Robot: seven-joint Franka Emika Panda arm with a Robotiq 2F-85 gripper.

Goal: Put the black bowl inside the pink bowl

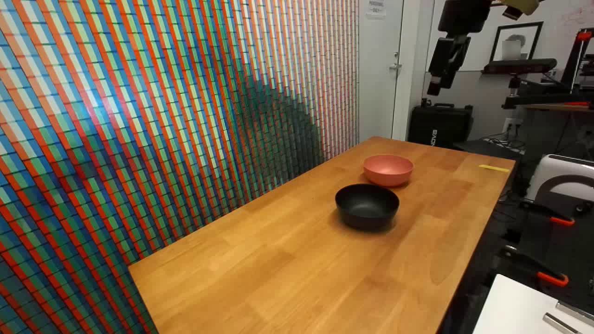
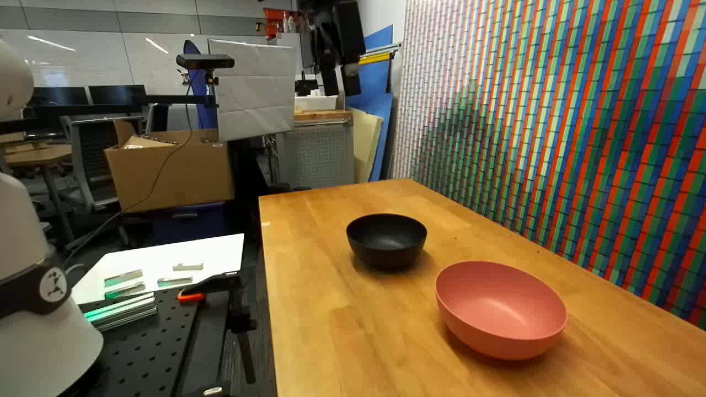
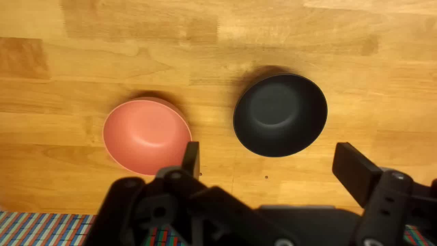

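The black bowl stands upright and empty on the wooden table, seen in both exterior views. The pink bowl stands upright and empty beside it, also in both exterior views. In the wrist view a strip of table separates the black bowl on the right from the pink bowl on the left. My gripper is open with nothing between its fingers. It is high above the table, touching neither bowl, and shows at the top of both exterior views.
The wooden table runs along a wall of coloured tiles. A black perforated bench with a white board and metal pieces stands beside the table's edge. Yellow tape lies near a table corner.
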